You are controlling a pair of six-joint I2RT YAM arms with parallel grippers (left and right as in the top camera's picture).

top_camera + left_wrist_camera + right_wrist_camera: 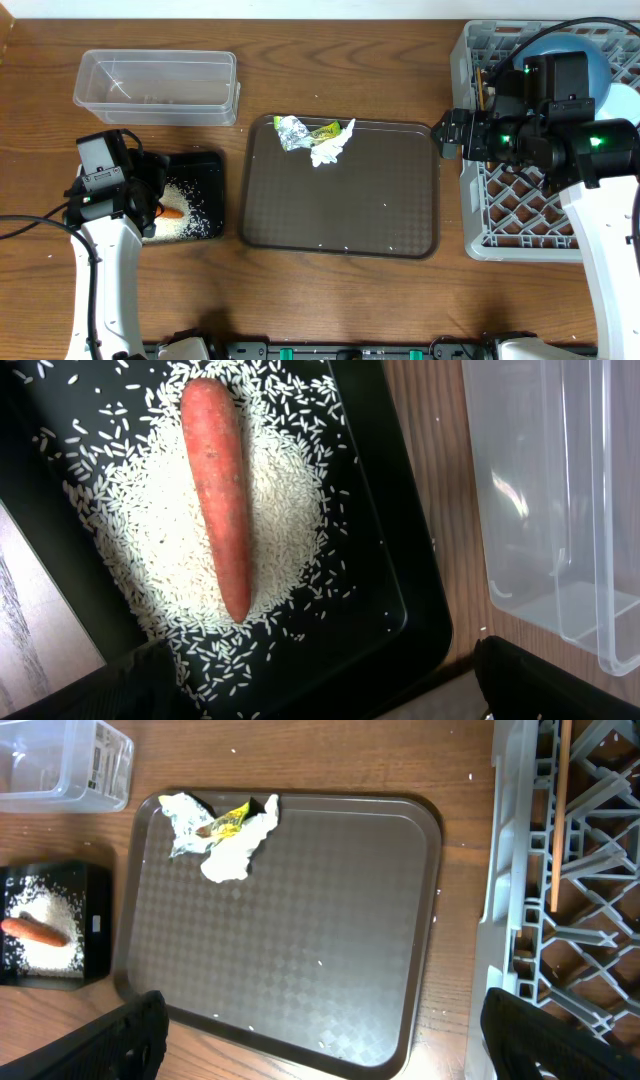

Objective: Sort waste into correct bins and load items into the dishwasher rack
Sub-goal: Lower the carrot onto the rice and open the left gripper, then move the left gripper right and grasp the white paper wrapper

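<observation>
An orange carrot [220,500] lies on a heap of white rice [150,550] in the black tray [405,575], beside the clear tub [560,510]. My left gripper [320,695] hangs open just above that tray [205,165], with nothing between its fingers. Crumpled foil [291,130], a green-yellow wrapper [325,130] and a white tissue [330,152] lie together at the far edge of the brown tray [340,210]. My right gripper [447,135] is open and empty between that tray and the grey rack [520,215]. A chopstick [558,820] lies in the rack. A blue bowl [592,62] sits there, partly hidden by the right arm.
The clear tub [157,85] stands at the back left and looks nearly empty. A few rice grains are scattered on the brown tray [300,950] and on the wood around it. A pale-blue dish [625,100] shows at the rack's right edge.
</observation>
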